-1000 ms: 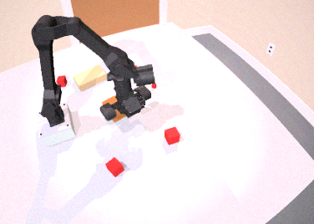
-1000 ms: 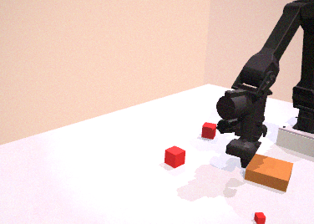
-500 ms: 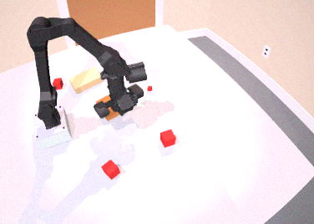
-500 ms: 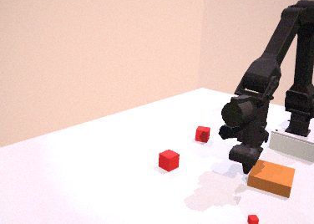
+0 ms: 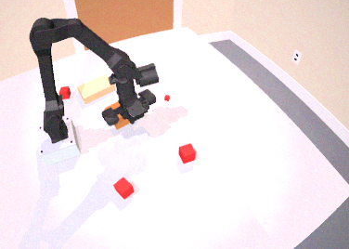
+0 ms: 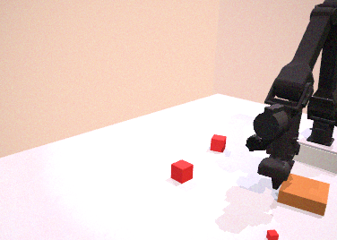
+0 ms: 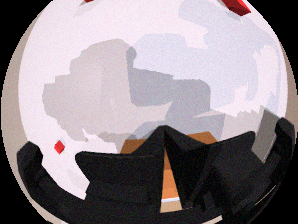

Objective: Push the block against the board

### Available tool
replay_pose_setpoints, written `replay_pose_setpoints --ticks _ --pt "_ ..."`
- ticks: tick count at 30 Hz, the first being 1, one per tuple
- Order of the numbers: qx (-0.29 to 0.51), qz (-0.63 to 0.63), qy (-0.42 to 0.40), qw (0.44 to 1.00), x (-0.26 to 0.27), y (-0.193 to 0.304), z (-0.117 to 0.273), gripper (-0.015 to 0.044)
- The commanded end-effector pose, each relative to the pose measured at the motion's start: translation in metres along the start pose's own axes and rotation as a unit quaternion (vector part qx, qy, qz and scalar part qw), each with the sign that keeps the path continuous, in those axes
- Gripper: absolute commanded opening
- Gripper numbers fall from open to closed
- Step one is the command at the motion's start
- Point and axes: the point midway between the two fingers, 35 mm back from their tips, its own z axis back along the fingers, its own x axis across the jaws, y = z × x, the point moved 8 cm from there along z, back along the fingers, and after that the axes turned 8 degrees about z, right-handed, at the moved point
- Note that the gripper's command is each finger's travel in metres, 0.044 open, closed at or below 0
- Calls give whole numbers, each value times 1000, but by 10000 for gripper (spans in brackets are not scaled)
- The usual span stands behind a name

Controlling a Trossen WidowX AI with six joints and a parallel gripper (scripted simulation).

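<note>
"The orange block [image 5: 122, 122] [image 6: 304, 193] [image 7: 132, 146] lies flat on the white table [image 5: 241, 173] [image 6: 112, 189] [image 7: 100, 30], inward from the edge by the brown door [image 5: 125, 15], while the pale board [image 5: 96, 88] [image 7: 171, 206] rests nearer that edge. A strip of tabletop separates the two."

"And why is the gripper [image 5: 134, 120] [image 6: 276, 184] [image 7: 162, 129] posted there?"

"Its fingertips point down beside the block, on the side facing away from the board. From that flank, a shove would likely send the block toward the board and the door-side edge, with no lifting."

"Are the fingers gripping anything?"

"Nothing. They are pressed together, presumably to make one blunt pusher, as the rules call for sliding."

"Does the board's position help?"

"It does. One long side faces the block, offering a broad face to meet. The challenge is alignment: a push off the block's middle could twist it, leaving only a corner in contact or no edges even."

"What about the small red cube [image 5: 167, 98] [image 6: 272, 235] [image 7: 59, 147]?"

"It sits apart, toward the far corner right of the door, seemingly outside the push's path. Contact comes first; evening up an edge and withdrawing the arm remain."
</note>
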Motion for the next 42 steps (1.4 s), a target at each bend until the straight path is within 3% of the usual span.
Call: replay_pose_setpoints --ticks 1,19,42 --pt "4 -1 5 1000 -2 10 -3 0" --pt "6 -1 4 1000 -2 39 -3 0" --pt "4 -1 4 1000 -2 7 -3 0"
